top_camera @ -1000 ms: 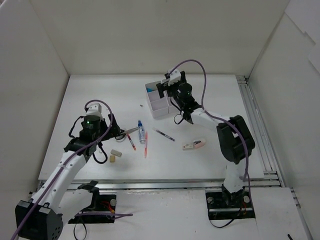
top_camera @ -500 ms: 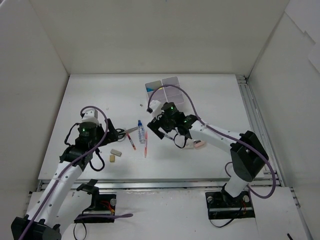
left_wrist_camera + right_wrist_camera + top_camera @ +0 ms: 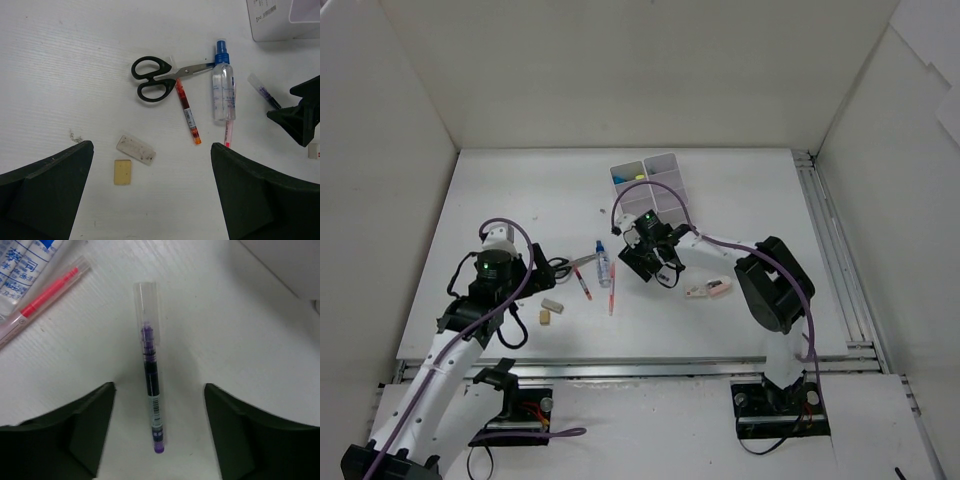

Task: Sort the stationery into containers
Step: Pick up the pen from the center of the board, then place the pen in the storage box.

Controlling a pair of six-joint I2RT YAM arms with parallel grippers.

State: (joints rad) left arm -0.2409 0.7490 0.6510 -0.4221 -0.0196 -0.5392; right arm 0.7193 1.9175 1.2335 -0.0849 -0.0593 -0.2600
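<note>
The white compartment organiser point(image 3: 650, 185) stands at the back centre. Black-handled scissors point(image 3: 558, 267), a blue-capped bottle point(image 3: 603, 265), a red pen point(image 3: 582, 283) and a pink pen point(image 3: 612, 290) lie mid-table. My right gripper point(image 3: 650, 262) is open, low over a purple pen point(image 3: 150, 390) that lies between its fingers point(image 3: 159, 385). My left gripper point(image 3: 520, 300) is open and empty above a white eraser point(image 3: 136, 149) and a beige eraser point(image 3: 122, 171); it also shows in the left wrist view point(image 3: 152, 143).
A pink and white eraser point(image 3: 708, 289) lies to the right of the right gripper. White walls enclose the table on three sides, and a metal rail point(image 3: 830, 250) runs along the right edge. The organiser holds a blue and a yellow item.
My right gripper has moved from the organiser down and forward to the purple pen on the table. My left arm has drawn back slightly towards the near edge.
</note>
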